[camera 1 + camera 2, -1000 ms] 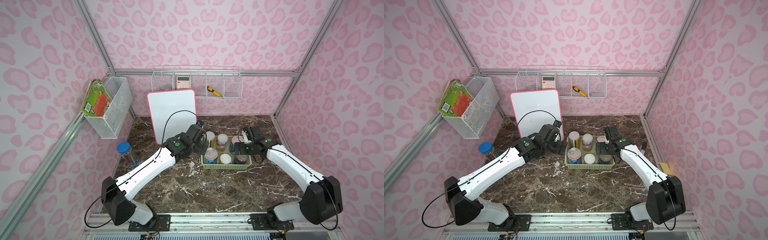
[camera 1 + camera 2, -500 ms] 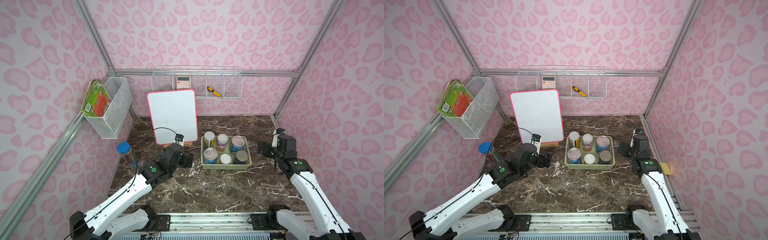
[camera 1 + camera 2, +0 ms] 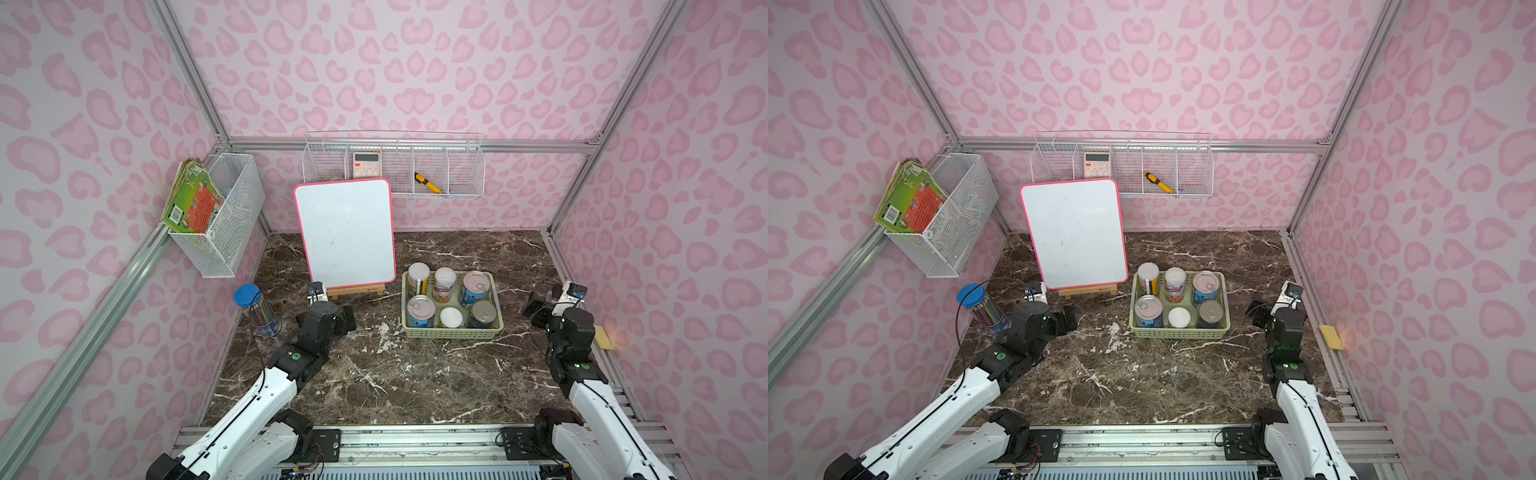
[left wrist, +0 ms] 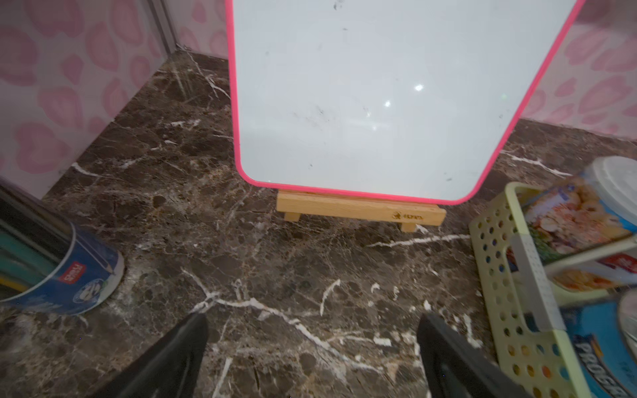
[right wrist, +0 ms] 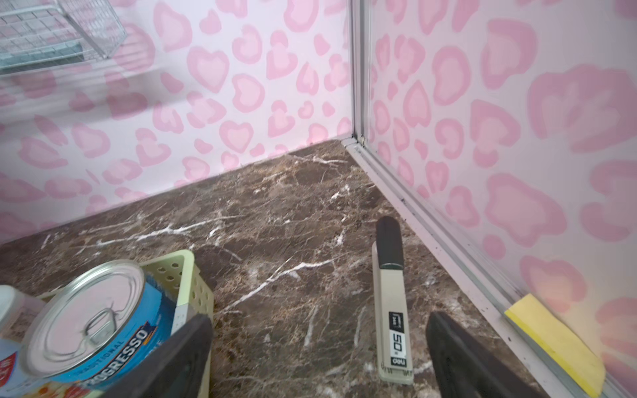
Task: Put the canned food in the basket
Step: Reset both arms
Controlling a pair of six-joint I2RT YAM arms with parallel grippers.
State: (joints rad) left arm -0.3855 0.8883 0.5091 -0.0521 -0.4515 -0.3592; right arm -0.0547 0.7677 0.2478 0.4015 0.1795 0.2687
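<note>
A dark brown marble tabletop (image 3: 374, 382) veined in white forms the floor of a booth whose walls (image 3: 415, 75) carry pink heart-like blotches between aluminium rails. At the left of both top views a white wire bin (image 3: 226, 216) on the wall holds green books. Below it the blue-lidded pencil jar (image 3: 255, 309) stands by the table's left edge. Just right of the jar the left gripper (image 4: 312, 320) hangs over bare marble with its jaws wide apart and empty, facing the pink-rimmed whiteboard (image 3: 347, 232) on its wooden easel (image 4: 358, 208). Higher in the frame a wire shelf (image 3: 395, 166) carries a calculator (image 3: 367, 165) and a yellow knife (image 3: 428, 183). Right of centre sits the pale green basket (image 3: 453, 333), with all six cans (image 3: 420, 311) upright inside in two rows of three. One blue-labelled can (image 5: 86, 320) reads "PROGRESSO". At the right edge the right gripper (image 5: 319, 318) is likewise spread and holds nothing, near a grey stapler (image 5: 393, 310) marked "50" and a yellow pad (image 3: 602, 337) against the right wall. The lower half of the tabletop, between the two arms, lies open.
</note>
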